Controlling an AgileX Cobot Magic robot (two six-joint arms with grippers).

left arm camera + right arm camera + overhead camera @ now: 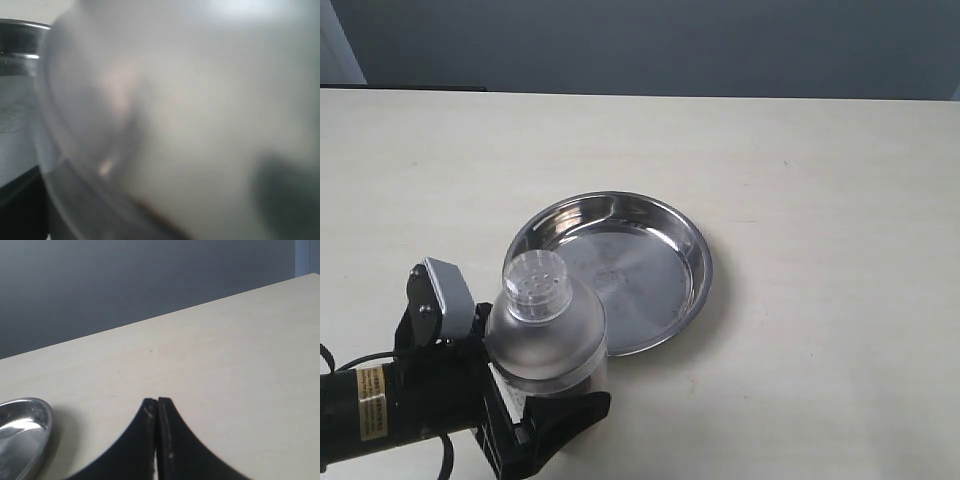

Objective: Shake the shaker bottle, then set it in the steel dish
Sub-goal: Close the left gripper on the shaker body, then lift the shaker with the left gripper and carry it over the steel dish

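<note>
Only the exterior view shows the whole reach: the left jaws, still wide open, are closing around the one shaker bottle's frosted body, cap up. The one steel dish (692, 245) lies just beyond the jaws on the bench (820, 150), and the bottle covers part of its rim. The left wrist view gives only a blurred frosted wall between the jaws, with dish rim at one edge. The right wrist view alone shows the right jaws, pressed together on nothing, the dish off to one side.
</note>
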